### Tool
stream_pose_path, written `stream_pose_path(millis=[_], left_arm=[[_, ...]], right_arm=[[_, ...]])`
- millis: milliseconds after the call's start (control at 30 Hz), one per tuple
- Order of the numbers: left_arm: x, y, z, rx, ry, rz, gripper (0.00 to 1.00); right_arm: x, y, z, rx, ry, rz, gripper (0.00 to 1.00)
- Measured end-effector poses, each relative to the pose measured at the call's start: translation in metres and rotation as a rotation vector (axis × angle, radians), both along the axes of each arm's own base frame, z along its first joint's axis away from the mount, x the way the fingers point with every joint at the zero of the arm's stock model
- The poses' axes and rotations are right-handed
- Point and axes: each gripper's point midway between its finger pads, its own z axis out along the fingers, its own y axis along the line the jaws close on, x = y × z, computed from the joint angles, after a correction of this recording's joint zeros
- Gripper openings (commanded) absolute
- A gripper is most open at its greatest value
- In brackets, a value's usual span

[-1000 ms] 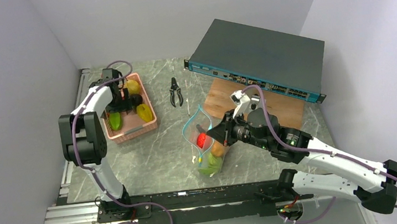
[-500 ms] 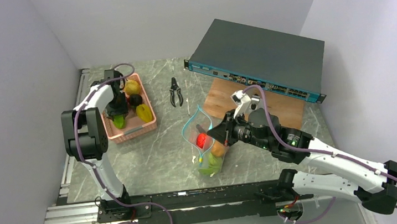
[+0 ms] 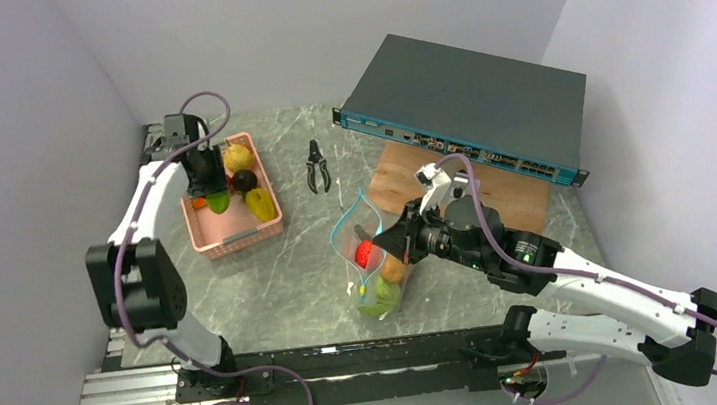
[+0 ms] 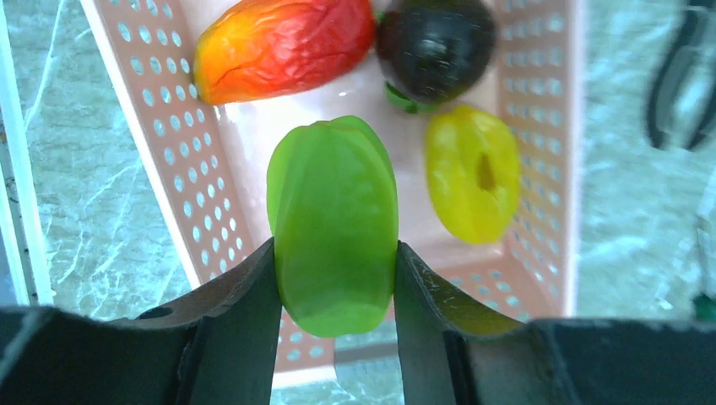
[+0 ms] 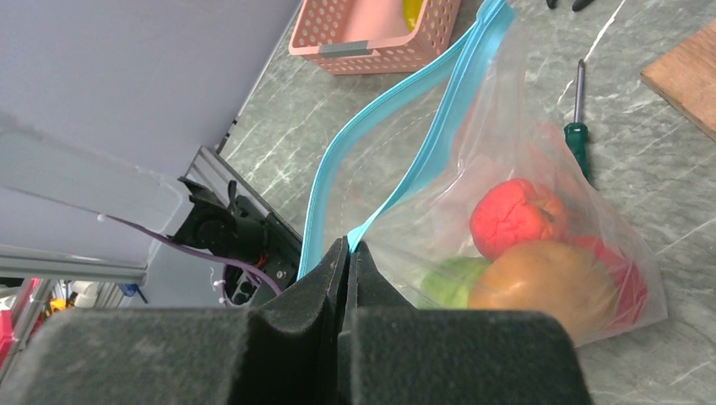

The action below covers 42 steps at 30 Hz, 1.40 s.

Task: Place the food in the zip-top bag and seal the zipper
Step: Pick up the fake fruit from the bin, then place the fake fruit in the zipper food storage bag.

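Observation:
My left gripper [image 4: 335, 287] is shut on a glossy green fruit [image 4: 333, 224] and holds it above the pink basket [image 3: 235, 238]; it also shows in the top view [image 3: 217, 201]. In the basket lie a red-orange fruit [image 4: 283, 44], a dark fruit [image 4: 435, 42] and a yellow fruit [image 4: 473, 173]. My right gripper [image 5: 348, 250] is shut on the teal zipper strip [image 5: 422, 160] of the clear zip-top bag [image 3: 373, 261], which stands open. Inside it are a red fruit [image 5: 515, 215], an orange-brown fruit [image 5: 545, 291] and a green one [image 5: 447, 283].
Black pliers [image 3: 316, 165] lie behind the bag. A green-handled screwdriver [image 5: 577, 126] lies beside the bag. A wooden board [image 3: 504, 187] and a dark network switch [image 3: 470, 105] stand at the back right. Walls close in on the left and back.
My left gripper has closed on the green fruit in the basket and lifted it up and toward the back. The right arm and bag have not moved.

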Motion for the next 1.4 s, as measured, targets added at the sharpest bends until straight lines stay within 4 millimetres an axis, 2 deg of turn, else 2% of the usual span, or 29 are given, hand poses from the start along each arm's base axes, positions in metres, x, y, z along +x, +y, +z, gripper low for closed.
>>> stream_pose_path(millis=[100,200,300,433,567,700,833,967,1167,1400], left_arm=[[-0.009,-0.014,0.030,-0.064,-0.103,-0.046,0.33],[-0.020,-0.038,0.061,-0.158,-0.230,-0.142,0.37],[-0.035,-0.074,0.091,-0.247,-0.364,-0.297,0.39],[-0.061,-0.138,0.131,-0.394,-0.528,-0.573,0.41],[-0.103,-0.194,0.168,-0.542,-0.673,-0.873,0.42],[-0.140,-0.230,0.185,-0.623,-0.728,-1.092,0.43],[-0.172,-0.257,0.191,-0.692,-0.731,-1.256,0.43],[-0.192,-0.281,0.180,-0.723,-0.676,-1.365,0.43],[-0.201,-0.306,0.147,-0.697,-0.544,-1.429,0.44],[-0.205,-0.317,0.132,-0.620,-0.487,-1.456,0.43]], right_arm=[[0.000,0.001,-0.001,-0.004,0.002,0.000,0.00],[0.001,0.001,-0.002,-0.006,0.004,0.000,0.00],[0.002,0.003,-0.004,-0.016,0.006,0.001,0.00],[0.005,0.008,-0.001,-0.024,0.004,0.003,0.00],[0.005,0.008,-0.002,-0.025,0.005,0.003,0.00],[0.006,0.011,-0.001,-0.031,0.007,0.007,0.00],[0.007,0.011,-0.001,-0.029,0.008,0.008,0.00],[0.006,0.011,0.001,-0.024,0.007,0.008,0.00],[0.001,0.004,0.003,0.000,0.001,0.003,0.00],[0.000,-0.006,0.010,0.033,-0.019,-0.026,0.00]])
